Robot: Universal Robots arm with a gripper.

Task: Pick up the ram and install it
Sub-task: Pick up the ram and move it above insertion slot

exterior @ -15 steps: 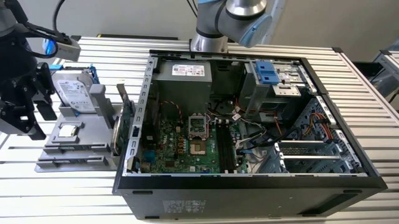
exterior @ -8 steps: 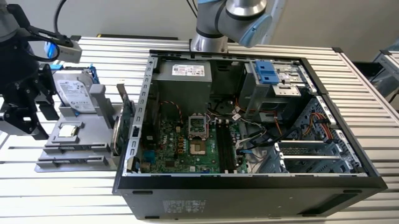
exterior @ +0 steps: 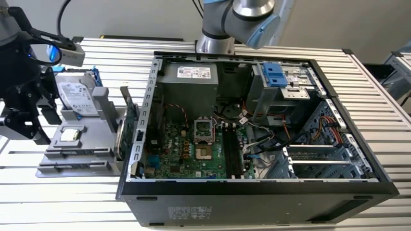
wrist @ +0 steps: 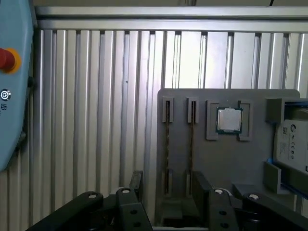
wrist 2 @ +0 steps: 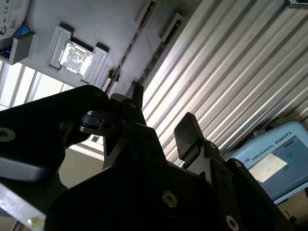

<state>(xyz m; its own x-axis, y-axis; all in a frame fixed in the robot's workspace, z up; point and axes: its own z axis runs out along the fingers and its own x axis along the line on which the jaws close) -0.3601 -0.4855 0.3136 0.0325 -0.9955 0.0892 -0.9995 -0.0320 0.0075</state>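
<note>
Gripper (wrist: pixel 167 179), fingers apart, hovers over the gray holder (wrist: pixel 250 163), which lies at nine o'clock from the open computer case (exterior: pixel 257 192) in the exterior view. The ram (wrist: pixel 167 139) stands edge-up in its slot, with a second stick (wrist: pixel 192 139), a processor (wrist: pixel 229 119) and a hard drive (wrist: pixel 291 139) alongside.

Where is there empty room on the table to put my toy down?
Bare table lies on the camera's side of the grey holder and along the exterior view's right of the computer case. The holder and the case's inside are crowded.
</note>
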